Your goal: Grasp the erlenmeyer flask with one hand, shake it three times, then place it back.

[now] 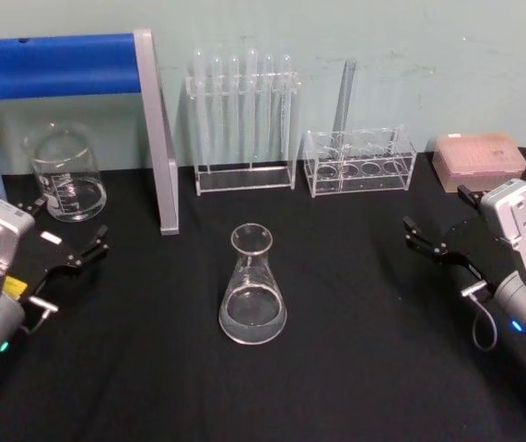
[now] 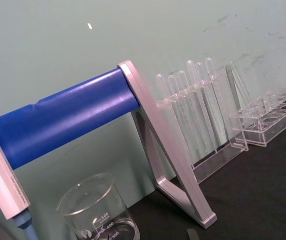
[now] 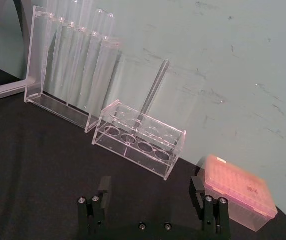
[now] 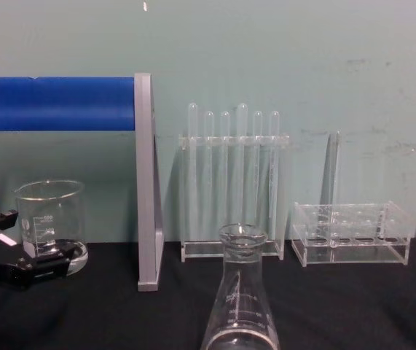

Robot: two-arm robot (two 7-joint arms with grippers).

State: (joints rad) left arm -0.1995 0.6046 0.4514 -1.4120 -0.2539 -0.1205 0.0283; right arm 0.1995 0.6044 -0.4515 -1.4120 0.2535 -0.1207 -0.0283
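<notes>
The erlenmeyer flask point(image 1: 253, 287) is seen upright in the middle of the black table point(image 1: 364, 368), untouched, with the left gripper point(image 1: 71, 226) and the right gripper point(image 1: 436, 208) held well apart from it on either side. Both are spread wide and nothing is held in either, so the grasp is judged not yet begun. Smooth, tapering glass has to be gripped. If the fingers are closed on the cone rather than the narrow neck, the flask could be squeezed downward and out. If the rim is nudged on approach, it could be tipped. During the 3 shakes, the tall test tube rack point(image 1: 244, 129) behind could be struck if the swing is carried too far back. Whether liquid is held in the flask cannot be told. The spacing between flask and both grippers is given from above by the head view. The flask's side profile, with its white marks and the height of its neck against the rack, is given by the chest view. The gap between the right gripper's 2 fingers is laid bare in the right wrist view.
</notes>
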